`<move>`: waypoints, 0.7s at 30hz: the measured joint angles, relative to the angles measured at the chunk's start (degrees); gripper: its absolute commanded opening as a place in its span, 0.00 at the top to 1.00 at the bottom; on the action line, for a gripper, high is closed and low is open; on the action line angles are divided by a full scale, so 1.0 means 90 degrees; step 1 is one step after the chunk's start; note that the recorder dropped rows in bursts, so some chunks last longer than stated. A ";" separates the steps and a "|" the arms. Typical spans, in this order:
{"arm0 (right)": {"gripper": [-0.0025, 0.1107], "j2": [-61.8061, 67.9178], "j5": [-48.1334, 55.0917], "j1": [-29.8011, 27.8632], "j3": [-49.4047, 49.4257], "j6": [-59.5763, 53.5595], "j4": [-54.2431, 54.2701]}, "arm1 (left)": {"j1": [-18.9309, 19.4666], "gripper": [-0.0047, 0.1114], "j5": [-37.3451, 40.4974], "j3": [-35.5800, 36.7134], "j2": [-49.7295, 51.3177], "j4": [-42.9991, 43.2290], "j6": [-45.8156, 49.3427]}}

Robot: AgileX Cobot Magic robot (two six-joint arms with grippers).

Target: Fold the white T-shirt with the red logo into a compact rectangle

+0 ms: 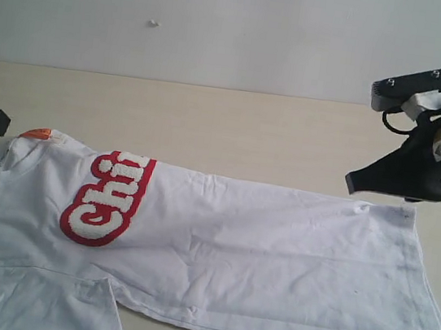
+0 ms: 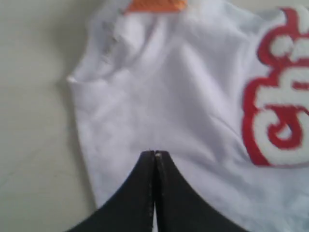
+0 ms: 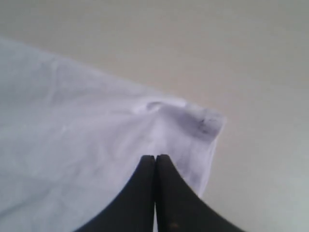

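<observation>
The white T-shirt (image 1: 257, 252) lies folded lengthwise across the lower half of the exterior frame, on a pale table (image 1: 234, 126). Its red logo (image 1: 107, 198) sits left of centre, half hidden by the fold, and the orange neck tag (image 1: 36, 133) lies beyond it toward the left edge. The left gripper (image 2: 154, 152) at the left edge and the right gripper (image 3: 155, 157) near the shirt's far right corner each show fingers pressed together.

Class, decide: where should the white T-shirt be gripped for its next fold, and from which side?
Probably the near left sleeve of the white T-shirt, approached from the left. The shirt lies flat lengthwise, and that sleeve is a free edge on the table, nearest the shut left gripper.
</observation>
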 measured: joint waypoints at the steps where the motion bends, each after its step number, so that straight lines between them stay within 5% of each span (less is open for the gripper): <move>1: 0.98 0.0000 0.0078 0.0000 0.0000 -0.0305 0.0375 | 0.0000 0.96 0.0239 0.0067 0.0000 -0.0394 0.0354; 10: 0.98 0.0000 0.1150 0.0000 0.0025 -0.3713 0.3965 | 0.0000 0.93 0.0552 0.1479 -0.0391 -0.1480 0.1370; 21: 0.98 -0.0013 0.1307 0.0000 0.0242 -0.4086 0.4364 | 0.0000 0.37 0.0331 0.2704 -0.1294 -0.1605 0.1255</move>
